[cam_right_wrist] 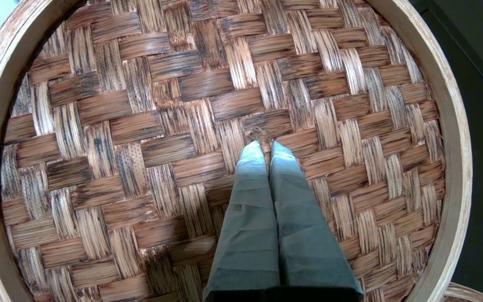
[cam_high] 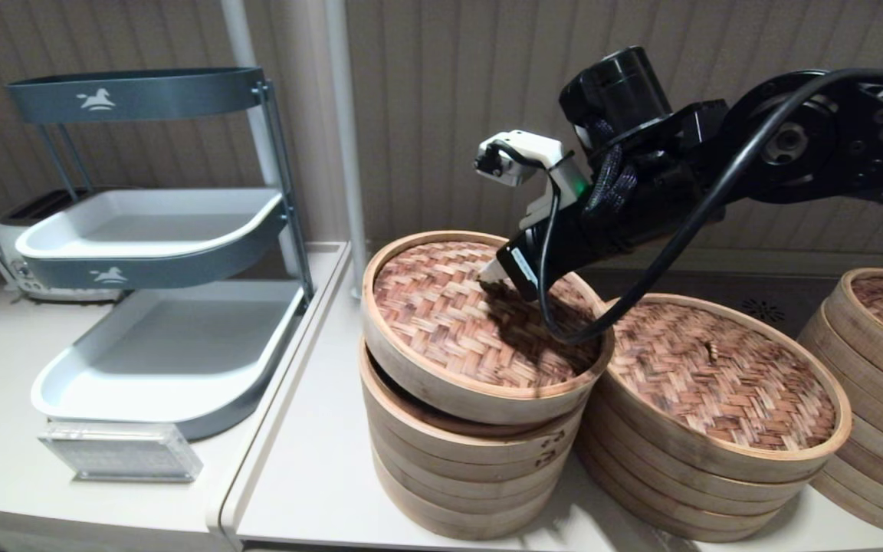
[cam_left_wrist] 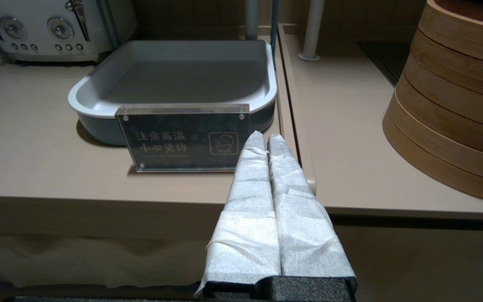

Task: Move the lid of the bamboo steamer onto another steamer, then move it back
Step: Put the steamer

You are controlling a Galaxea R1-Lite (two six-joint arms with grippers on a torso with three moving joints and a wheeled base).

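Now right claw [cam_right_wrist: 265,144] — fingers pinched on centre loop [cam_right_wrist: 259,135] of tilted bamboo steamer lid [cam_high: 480,326].

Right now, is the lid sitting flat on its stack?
No. The lid is tilted, its left edge lifted off the tier below, with the right claw shut on its centre loop.

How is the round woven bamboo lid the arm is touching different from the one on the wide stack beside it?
The bamboo steamer lid under the right gripper sits tilted and askew on its taller stack; the neighbouring lid seems to rest squarely on the wide shallow steamer. The gripper pinches the first lid's centre loop; the neighbour's loop stands free. The neighbour looks wider. Both have pale rims and herringbone weave.
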